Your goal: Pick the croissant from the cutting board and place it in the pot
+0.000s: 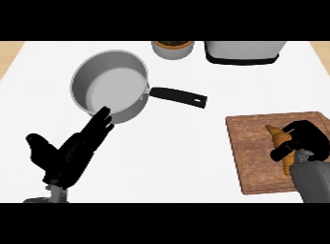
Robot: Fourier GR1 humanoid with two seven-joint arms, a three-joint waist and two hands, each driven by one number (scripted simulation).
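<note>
The right hand (305, 140) curls round the croissant (279, 138) on the cutting board (256, 157) — the left hand (73, 152) rests open, fingertips by the pot (111, 86).

Right hand (305, 139) fingers round croissant (278, 139) on cutting board (256, 150).

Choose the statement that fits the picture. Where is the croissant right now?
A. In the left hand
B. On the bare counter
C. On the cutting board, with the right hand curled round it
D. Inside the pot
C: the croissant lies on the cutting board, the right hand curled round it.
</note>
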